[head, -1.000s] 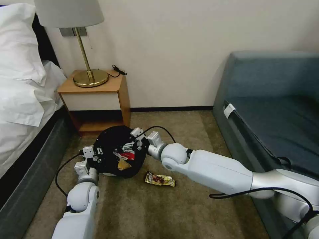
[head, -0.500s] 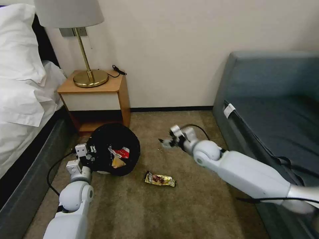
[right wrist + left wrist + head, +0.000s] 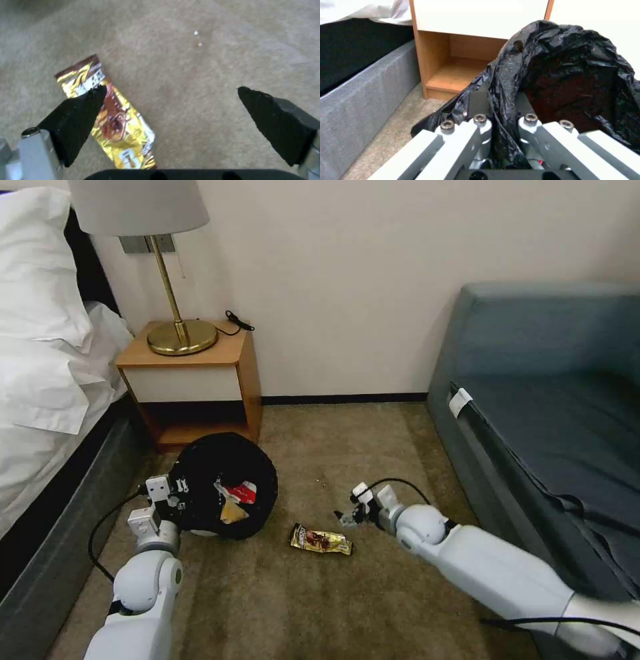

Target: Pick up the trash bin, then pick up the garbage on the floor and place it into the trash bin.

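The right hand (image 3: 348,515) has come down low over the floor (image 3: 373,607), right beside the gold snack wrapper (image 3: 321,540). Its fingers (image 3: 78,117) are wide apart and hold nothing. A second ago it was over the trash bin (image 3: 223,483), so it has likely let something go there and now goes for the wrapper, the last litter I can see on the floor. The left hand (image 3: 501,120) still pinches the bin's black bag. The bin has moved a bit to the left.

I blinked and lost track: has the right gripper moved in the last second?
Yes. The right gripper left the bin, swung toward the sofa, then came down and now hangs open just beyond the wrapper on the carpet.
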